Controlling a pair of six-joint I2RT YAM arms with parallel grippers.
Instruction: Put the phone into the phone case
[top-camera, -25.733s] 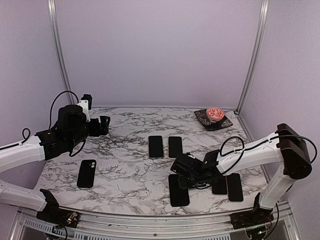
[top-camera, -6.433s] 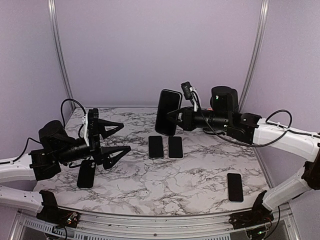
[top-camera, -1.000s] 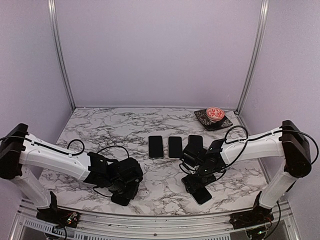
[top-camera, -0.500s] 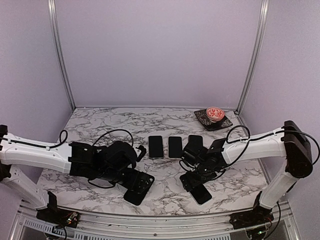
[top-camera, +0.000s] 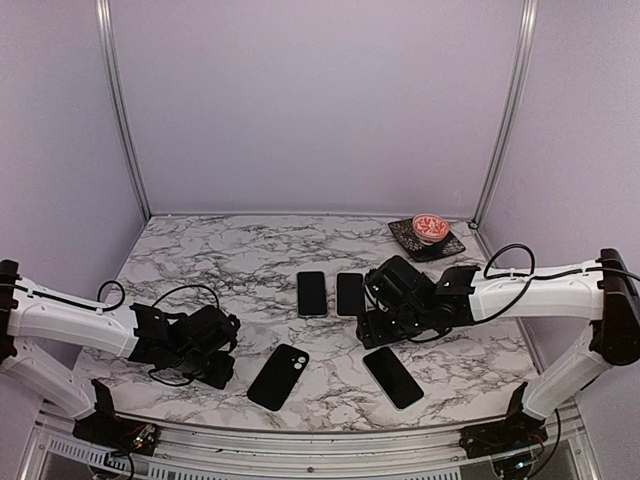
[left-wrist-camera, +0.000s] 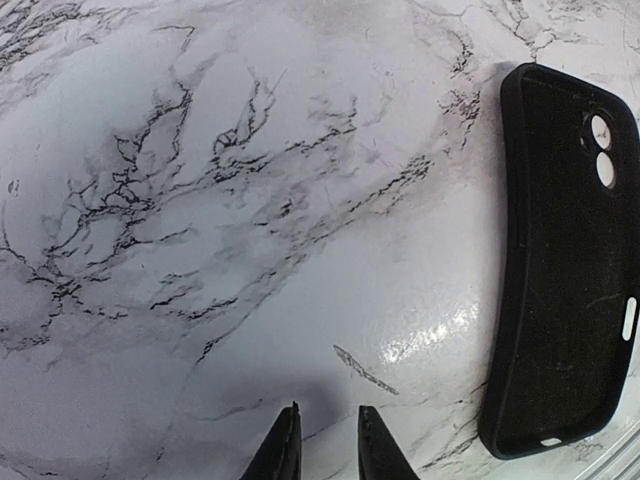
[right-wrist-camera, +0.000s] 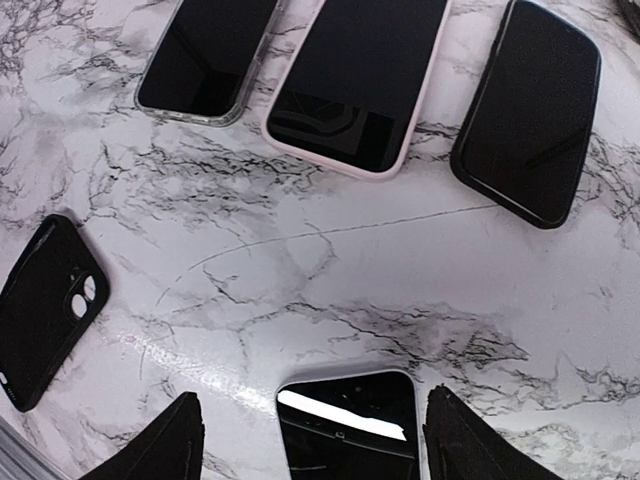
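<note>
The black phone case lies flat near the front edge, its two camera holes showing; it runs down the right side of the left wrist view. My left gripper rests left of it, apart from it, its jaws a narrow gap apart over bare marble. The phone lies screen up right of the case. My right gripper hovers just behind it, open, with the phone's top end low between its fingers, untouched. The case shows at left.
Three cased phones lie in a row mid-table: a clear one, a pink one and a black one. Two of them show from above. A red bowl on a dark plate stands back right.
My left arm has drawn back to the left, leaving the case on the table, and its jaws have narrowed. My right arm has pulled back from the phone, which lies flat.
</note>
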